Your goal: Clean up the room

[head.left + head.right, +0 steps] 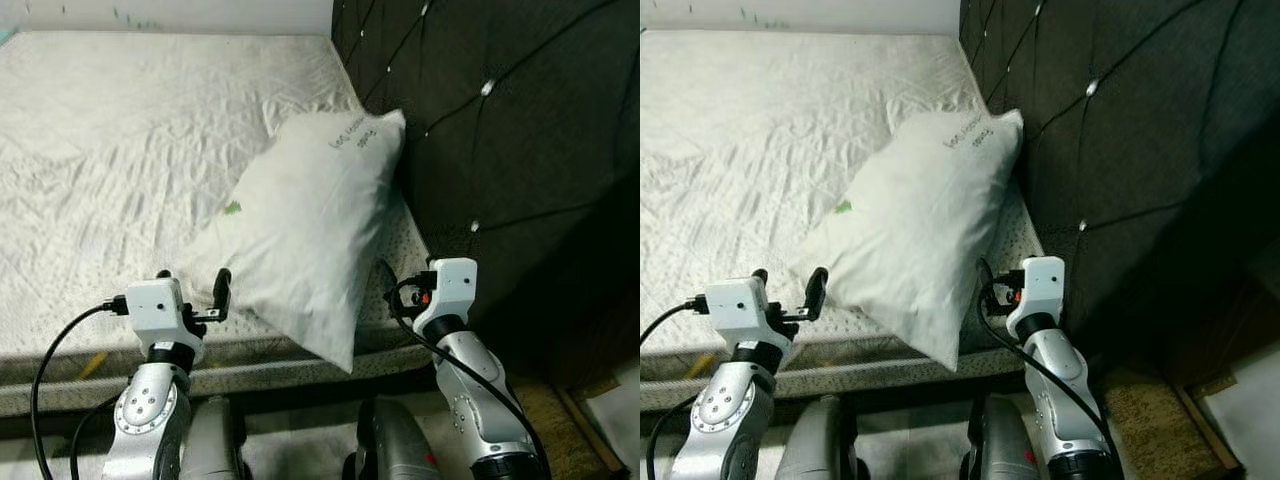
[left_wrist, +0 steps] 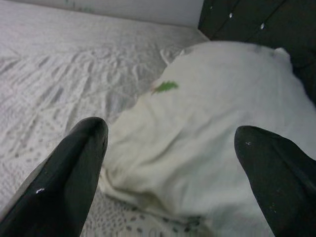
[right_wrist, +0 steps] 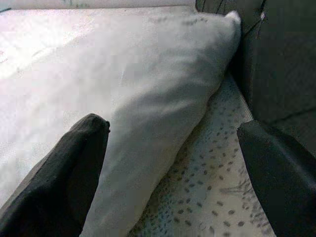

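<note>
A white pillow (image 1: 310, 225) with a small green mark and dark lettering lies tilted on the bed (image 1: 110, 160), its upper corner against the headboard and its lower corner hanging over the mattress's near edge. My left gripper (image 2: 173, 173) is open, held low by the near edge just left of the pillow, with its fingers (image 1: 222, 290) pointing at the pillow's lower side. My right gripper (image 3: 173, 182) is also open, at the pillow's right side between pillow and headboard. Nothing is held by either one.
A dark tufted headboard (image 1: 500, 140) rises along the right side of the bed. The rumpled white sheet stretches away to the left and back to a pale wall. A brownish mat (image 1: 560, 420) lies on the floor at the lower right.
</note>
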Motion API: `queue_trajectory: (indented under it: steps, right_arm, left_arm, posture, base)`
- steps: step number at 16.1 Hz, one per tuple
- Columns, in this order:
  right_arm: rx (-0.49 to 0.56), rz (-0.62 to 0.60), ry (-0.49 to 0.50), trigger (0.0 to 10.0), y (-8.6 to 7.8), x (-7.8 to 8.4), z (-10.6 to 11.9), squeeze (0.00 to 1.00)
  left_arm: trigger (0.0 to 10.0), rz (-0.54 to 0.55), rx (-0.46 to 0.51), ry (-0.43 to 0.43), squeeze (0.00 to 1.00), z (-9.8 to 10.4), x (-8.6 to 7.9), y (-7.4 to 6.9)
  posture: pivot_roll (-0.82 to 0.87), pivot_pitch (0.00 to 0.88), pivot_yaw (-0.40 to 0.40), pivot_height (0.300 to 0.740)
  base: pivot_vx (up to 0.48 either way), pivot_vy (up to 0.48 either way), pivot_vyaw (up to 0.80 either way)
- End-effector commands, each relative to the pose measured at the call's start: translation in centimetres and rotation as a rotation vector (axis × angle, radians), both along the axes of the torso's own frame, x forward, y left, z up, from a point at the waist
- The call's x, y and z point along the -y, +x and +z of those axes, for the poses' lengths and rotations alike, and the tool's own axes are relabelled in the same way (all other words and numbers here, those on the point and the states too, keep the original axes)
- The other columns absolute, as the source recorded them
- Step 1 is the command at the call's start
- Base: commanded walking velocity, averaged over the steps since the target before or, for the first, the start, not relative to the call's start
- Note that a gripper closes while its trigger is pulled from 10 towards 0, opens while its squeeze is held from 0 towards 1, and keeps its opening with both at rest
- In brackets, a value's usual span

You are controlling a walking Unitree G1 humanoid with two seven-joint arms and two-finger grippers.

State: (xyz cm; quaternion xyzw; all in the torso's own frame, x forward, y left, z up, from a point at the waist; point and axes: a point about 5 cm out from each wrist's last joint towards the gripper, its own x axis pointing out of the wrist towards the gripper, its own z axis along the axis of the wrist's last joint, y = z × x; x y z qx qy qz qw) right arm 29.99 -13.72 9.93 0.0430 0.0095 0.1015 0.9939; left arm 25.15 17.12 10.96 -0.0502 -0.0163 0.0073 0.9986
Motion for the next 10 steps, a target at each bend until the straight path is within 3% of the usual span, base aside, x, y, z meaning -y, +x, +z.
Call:
queue_trajectory:
  steps: [1, 5, 10]
  right_arm:
    - [-0.011, -0.008, 0.006, 10.0, -0.16, 0.29, -0.28, 0.00]
    - [-0.016, 0.010, -0.022, 10.0, -0.14, 0.02, -0.37, 0.00]
    - [-0.010, 0.020, -0.019, 10.0, -0.06, -0.14, -0.23, 0.00]
  left_arm:
    - [10.0, 0.006, -0.019, 0.008, 0.00, -0.33, -0.02, -0.12]
    - [10.0, 0.016, -0.019, 0.010, 0.00, -0.31, -0.11, -0.12]
    - [10.0, 0.021, -0.018, 0.010, 0.00, -0.25, -0.17, 0.01]
  posture:
    - [0.01, 0.133, -0.061, 0.543]
    - [0.01, 0.136, -0.060, 0.543]
    - [0.01, 0.143, -0.061, 0.543]
  base:
    - [0.000, 0.000, 0.00]
    - [0.000, 0.000, 0.00]
    - [0.000, 0.000, 0.78]
